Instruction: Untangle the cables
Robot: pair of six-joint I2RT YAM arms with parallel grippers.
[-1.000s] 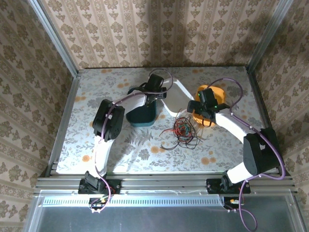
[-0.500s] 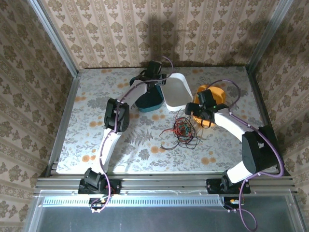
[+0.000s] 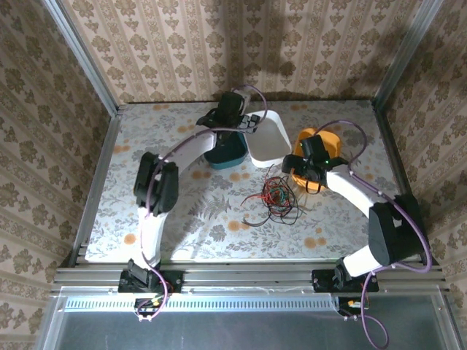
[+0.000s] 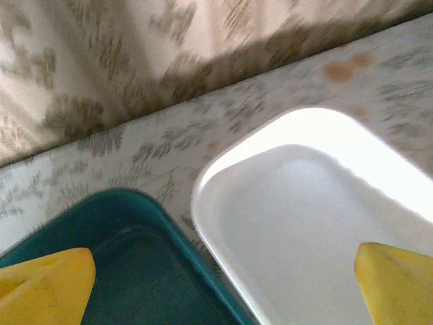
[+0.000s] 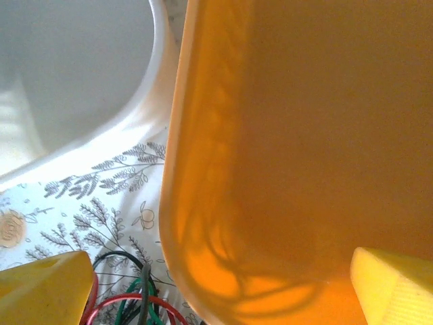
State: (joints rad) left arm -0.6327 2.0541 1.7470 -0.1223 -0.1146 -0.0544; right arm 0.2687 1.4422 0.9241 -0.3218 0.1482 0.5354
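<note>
The left gripper [image 4: 221,284] hung with fingers wide apart over the teal tub [image 4: 135,237] and the white tub [image 4: 304,203]. The right gripper [image 5: 220,291], also spread and empty, was above the orange tub [image 5: 304,135], with the tangled cables [image 3: 276,195] just beside one fingertip.

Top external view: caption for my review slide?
Tangle of thin red, black and green cables lying on the floral-patterned table near a teal plastic tub, white plastic tub and orange plastic tub.

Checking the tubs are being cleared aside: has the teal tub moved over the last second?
Yes. The teal tub has slid away from the cables toward the table's far edge, and now sits beside the white tub.
</note>
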